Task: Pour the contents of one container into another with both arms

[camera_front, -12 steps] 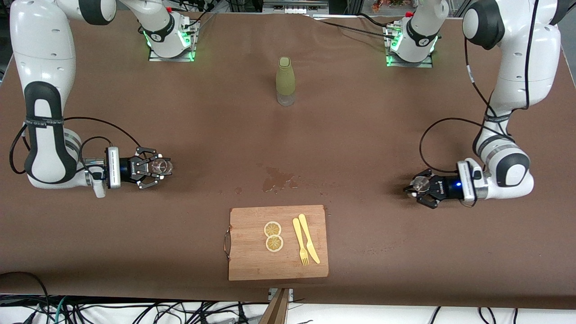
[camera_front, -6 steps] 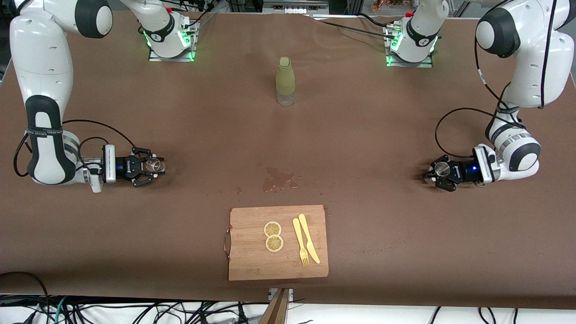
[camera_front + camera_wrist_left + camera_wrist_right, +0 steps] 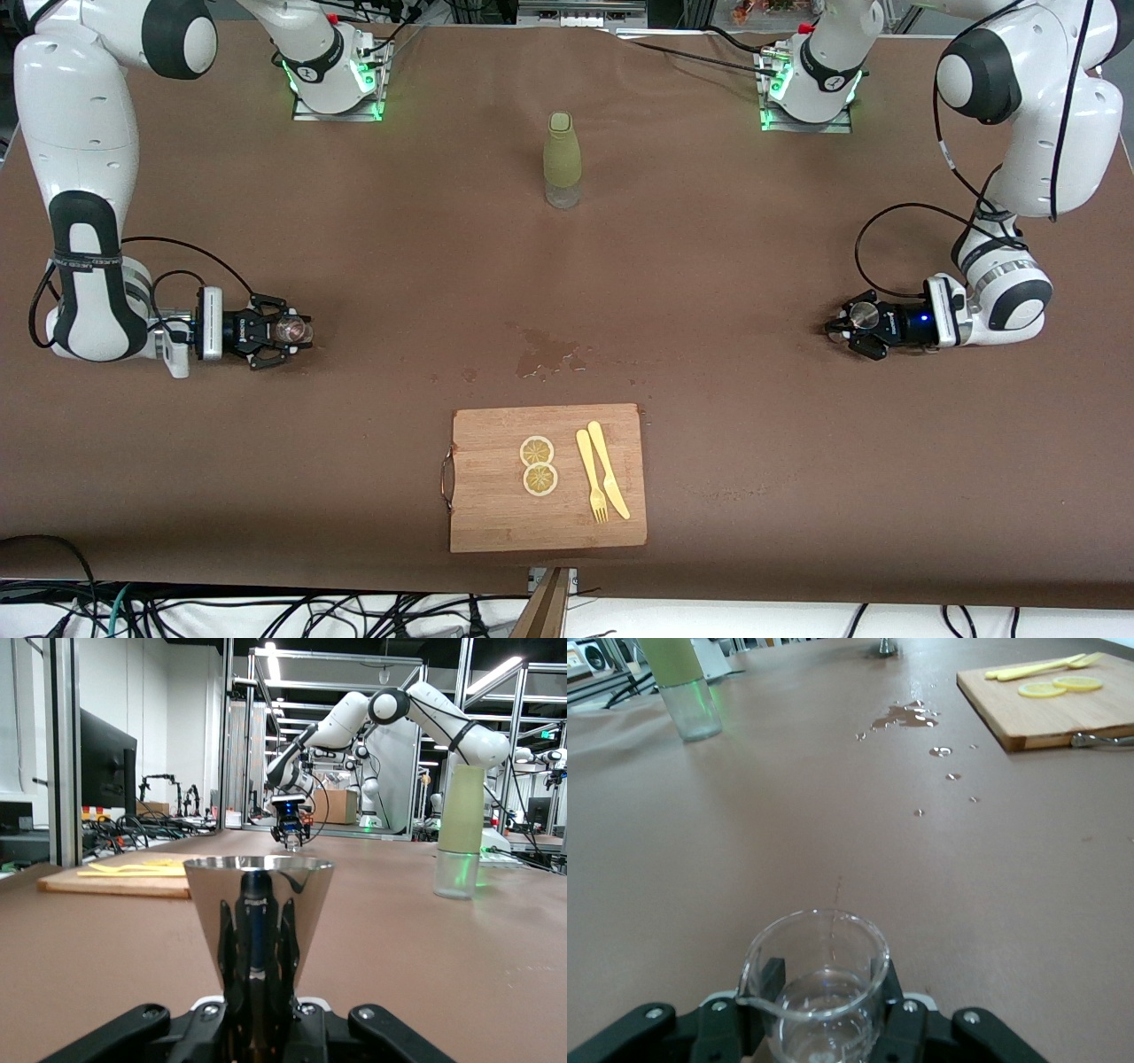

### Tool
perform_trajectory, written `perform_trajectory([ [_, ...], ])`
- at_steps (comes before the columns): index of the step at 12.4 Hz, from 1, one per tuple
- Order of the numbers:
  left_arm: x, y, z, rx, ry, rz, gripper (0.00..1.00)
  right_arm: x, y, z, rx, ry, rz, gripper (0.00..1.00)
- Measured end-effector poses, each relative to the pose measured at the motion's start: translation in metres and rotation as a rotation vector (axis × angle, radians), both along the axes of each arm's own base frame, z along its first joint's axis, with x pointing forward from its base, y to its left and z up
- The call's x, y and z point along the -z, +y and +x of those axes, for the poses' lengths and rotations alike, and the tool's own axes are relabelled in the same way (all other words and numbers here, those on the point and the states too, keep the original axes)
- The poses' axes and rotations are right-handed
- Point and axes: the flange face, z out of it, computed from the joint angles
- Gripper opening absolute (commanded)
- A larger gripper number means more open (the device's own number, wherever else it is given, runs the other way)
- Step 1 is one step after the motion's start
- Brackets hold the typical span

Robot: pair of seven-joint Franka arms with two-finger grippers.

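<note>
Left gripper [image 3: 852, 322] clamps the metal cup [image 3: 259, 908]; right gripper [image 3: 282, 331] clamps the glass beaker [image 3: 817, 988]. Both have lowered and drawn outward since a second ago.

Brown table [image 3: 709, 266] — it bears a green bottle [image 3: 562, 159], a wet spill [image 3: 547, 352] and a wooden cutting board [image 3: 496, 496].

Both arms reach low and horizontal. The left tool [image 3: 852, 318] grips a metal cup [image 3: 860, 312]; the right tool [image 3: 283, 332] grips a glass beaker [image 3: 291, 330].
</note>
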Motion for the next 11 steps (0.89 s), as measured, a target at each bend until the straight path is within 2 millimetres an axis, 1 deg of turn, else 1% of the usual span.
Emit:
perform_trajectory([
  [1, 0.002, 0.004, -0.003, 0.001, 0.005, 0.005, 0.0, 0.0, -0.002, 0.0, 0.001, -0.001, -0.005, 1.0],
  [2, 0.002, 0.006, -0.004, 0.003, 0.006, 0.007, 0.0, 0.0, -0.003, -0.001, 0.001, 0.0, -0.008, 1.0],
  [3, 0.002, 0.007, -0.005, 0.003, 0.007, 0.007, 0.09, 0.001, -0.005, -0.001, -0.001, 0.002, -0.014, 1.0],
  [4, 0.002, 0.007, -0.005, 0.003, 0.007, 0.007, 0.13, 0.001, -0.009, -0.003, -0.005, 0.005, -0.023, 1.0],
  [6, 0.002, 0.007, -0.005, 0.003, 0.007, 0.007, 0.35, 0.0, -0.022, -0.006, -0.009, 0.014, -0.053, 1.0],
  [7, 0.003, 0.007, -0.005, 0.004, 0.008, 0.007, 0.37, -0.001, -0.031, -0.009, -0.014, 0.021, -0.074, 1.0],
  [8, 0.003, 0.006, -0.005, 0.003, 0.008, 0.007, 0.6, -0.003, -0.042, -0.012, -0.018, 0.027, -0.098, 1.0],
  [9, 0.004, 0.006, -0.006, 0.003, 0.01, 0.007, 1.0, -0.007, -0.054, -0.014, -0.025, 0.032, -0.124, 1.0],
  [11, 0.007, 0.007, -0.007, 0.002, 0.014, 0.005, 1.0, -0.022, -0.074, -0.016, -0.042, 0.036, -0.178, 1.0],
])
